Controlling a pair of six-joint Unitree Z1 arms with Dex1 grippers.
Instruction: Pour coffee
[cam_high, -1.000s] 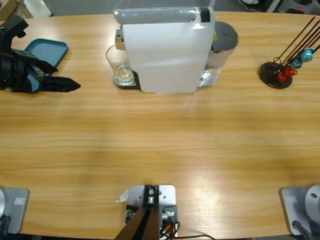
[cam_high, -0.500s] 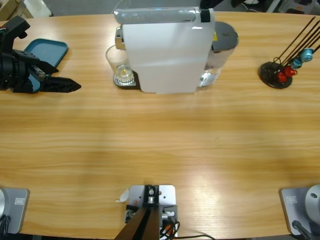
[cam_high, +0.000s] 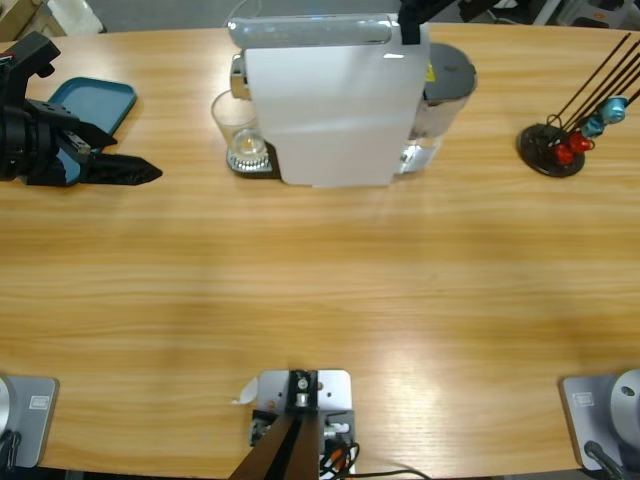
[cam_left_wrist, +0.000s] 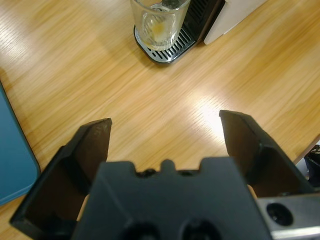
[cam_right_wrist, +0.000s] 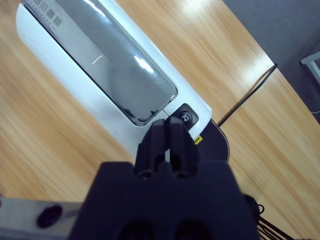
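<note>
Left gripper (cam_left_wrist: 165, 137), at the table's left side: its 2 black jaws stand wide apart and hold nothing, with bare wood between them (in the high view the same gripper (cam_high: 135, 171) is held raised beside the shallow teal plastic tray (cam_high: 95, 103)). Ahead of these open jaws, well apart from them, a small clear drinking glass (cam_left_wrist: 159, 22) stands on the round black slotted drip grate (cam_left_wrist: 167, 47) of the white box-shaped coffee machine (cam_high: 330, 100). No coffee shows in the glass, only a pale patch (cam_high: 248, 150) seen from above. Right gripper (cam_right_wrist: 170, 132), above the machine's top: its 2 jaws are pressed together with no gap and grip nothing; their tips sit just beside the small black button (cam_right_wrist: 186, 116) at the end of the machine's silver lid (cam_right_wrist: 105, 70), though contact cannot be told. At the table's right end a black wire stand (cam_high: 555, 150) carries red and blue capsules (cam_high: 585, 135).
</note>
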